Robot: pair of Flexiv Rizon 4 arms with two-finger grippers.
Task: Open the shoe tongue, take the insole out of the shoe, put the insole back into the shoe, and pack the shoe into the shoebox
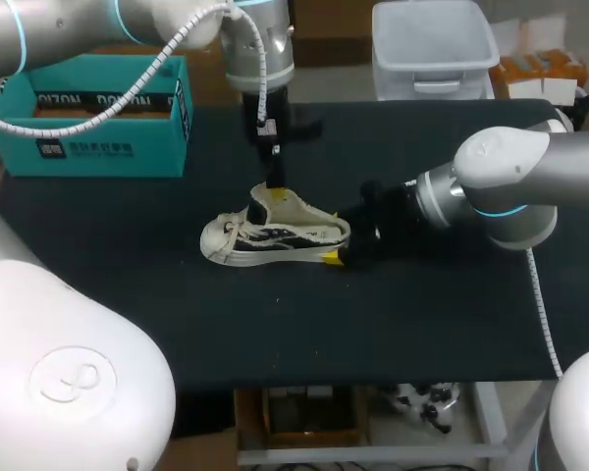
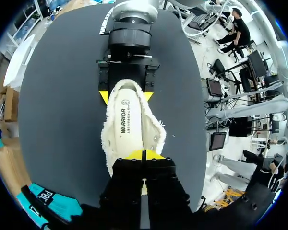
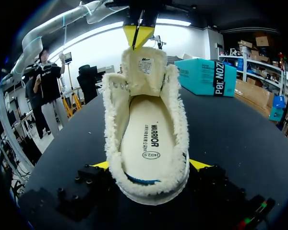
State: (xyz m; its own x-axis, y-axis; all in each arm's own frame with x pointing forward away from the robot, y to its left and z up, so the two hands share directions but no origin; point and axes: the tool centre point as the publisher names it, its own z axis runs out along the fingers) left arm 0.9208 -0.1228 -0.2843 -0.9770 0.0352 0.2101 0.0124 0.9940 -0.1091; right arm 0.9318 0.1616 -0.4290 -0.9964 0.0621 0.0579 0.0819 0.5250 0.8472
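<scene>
Insole (image 3: 151,139) inside shoe (image 1: 275,235); left claw (image 2: 144,154) pinches the tongue (image 3: 144,72), right claw (image 3: 151,165) clamps the heel (image 3: 149,189).

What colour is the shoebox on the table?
The shoebox is teal with white print, clearest in the head view.

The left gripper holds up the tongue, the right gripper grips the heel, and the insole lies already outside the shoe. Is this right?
No: the insole lies inside the shoe, as the right wrist view shows. The left gripper does hold up the tongue, and the right gripper grips the heel.
</scene>
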